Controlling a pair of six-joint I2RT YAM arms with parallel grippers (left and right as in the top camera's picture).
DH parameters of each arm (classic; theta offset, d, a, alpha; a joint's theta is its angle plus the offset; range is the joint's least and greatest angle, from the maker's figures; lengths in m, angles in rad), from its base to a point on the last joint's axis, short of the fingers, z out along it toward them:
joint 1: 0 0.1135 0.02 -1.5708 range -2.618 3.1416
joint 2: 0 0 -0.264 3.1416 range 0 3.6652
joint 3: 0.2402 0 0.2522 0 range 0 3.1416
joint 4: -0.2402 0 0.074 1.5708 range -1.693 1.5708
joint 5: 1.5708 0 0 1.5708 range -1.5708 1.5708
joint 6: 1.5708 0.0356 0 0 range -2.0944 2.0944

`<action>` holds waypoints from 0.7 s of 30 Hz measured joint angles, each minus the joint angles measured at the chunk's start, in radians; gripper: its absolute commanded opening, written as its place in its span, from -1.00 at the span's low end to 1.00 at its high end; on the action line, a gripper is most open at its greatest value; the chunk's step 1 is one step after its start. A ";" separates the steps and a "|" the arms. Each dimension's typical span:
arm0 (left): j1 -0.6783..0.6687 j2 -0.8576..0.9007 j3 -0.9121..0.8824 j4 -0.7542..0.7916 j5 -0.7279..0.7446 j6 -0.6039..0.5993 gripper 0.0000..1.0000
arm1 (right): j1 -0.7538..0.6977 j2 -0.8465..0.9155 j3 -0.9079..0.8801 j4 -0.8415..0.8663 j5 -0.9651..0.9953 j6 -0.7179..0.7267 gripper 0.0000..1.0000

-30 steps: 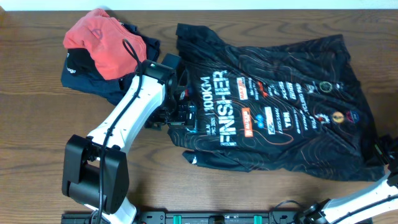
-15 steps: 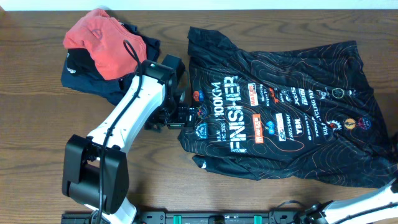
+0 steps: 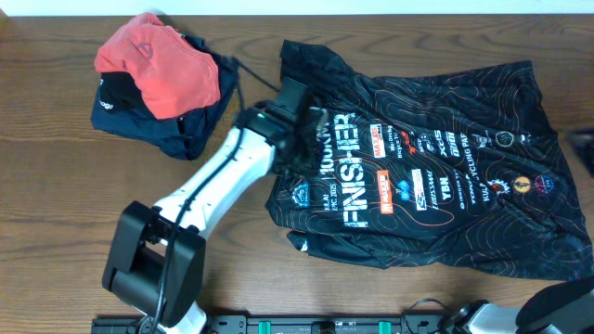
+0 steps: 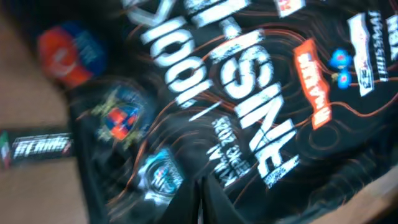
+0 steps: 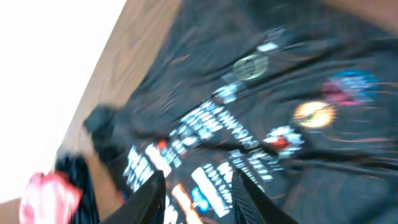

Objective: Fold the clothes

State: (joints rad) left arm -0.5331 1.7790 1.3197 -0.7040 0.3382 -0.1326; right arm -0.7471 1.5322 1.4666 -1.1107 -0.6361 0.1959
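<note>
Over the lettering of the jersey (image 3: 464, 227), the left gripper (image 3: 309, 130) is now placed, clamped closed, no longer beside it; the right gripper (image 5: 199, 179) is held parted.

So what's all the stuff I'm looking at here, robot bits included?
black sports jersey: one, black with thin orange contour lines, white FINISHER lettering and coloured logos; spread rumpled over the table's middle and right.
coral-red garment: one, coral red; bunched on top of the navy garment, far left.
navy garment: one, navy with small white print; under the coral-red one.
table: one, brown wood; under everything.
left arm: one, white with a black base; reaching to the jersey's left edge.
left gripper: one, black; shut, over the jersey's lettering.
right gripper: one, dark; fingers apart, above the jersey.
</note>
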 measured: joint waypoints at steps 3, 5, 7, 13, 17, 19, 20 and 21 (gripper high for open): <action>-0.039 0.016 0.000 0.005 -0.048 0.010 -0.88 | 0.102 -0.001 0.000 -0.009 0.001 -0.004 -0.35; -0.047 0.045 0.000 0.006 -0.070 0.015 -0.88 | 0.152 -0.001 0.000 -0.018 0.008 -0.009 -0.36; -0.047 0.087 0.000 0.009 -0.088 0.026 -0.88 | 0.190 -0.001 0.000 -0.028 0.020 -0.015 -0.36; -0.045 0.204 0.000 0.059 -0.129 0.043 -0.88 | 0.215 -0.002 0.000 -0.067 0.061 -0.040 -0.36; -0.043 0.241 0.000 0.113 -0.183 0.052 -0.88 | 0.215 -0.002 -0.001 -0.098 0.099 -0.057 -0.37; -0.042 0.245 0.000 0.164 -0.227 0.056 -0.88 | 0.215 -0.002 -0.001 -0.102 0.110 -0.061 -0.37; -0.037 0.250 0.000 0.208 -0.249 0.067 -0.88 | 0.215 -0.002 -0.001 -0.103 0.116 -0.064 -0.37; -0.032 0.256 0.000 0.241 -0.262 0.078 -0.88 | 0.215 -0.002 -0.002 -0.104 0.121 -0.065 -0.37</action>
State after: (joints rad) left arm -0.5655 2.0350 1.3201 -0.4629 0.0757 -0.0547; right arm -0.5323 1.5307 1.4651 -1.2144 -0.5152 0.1310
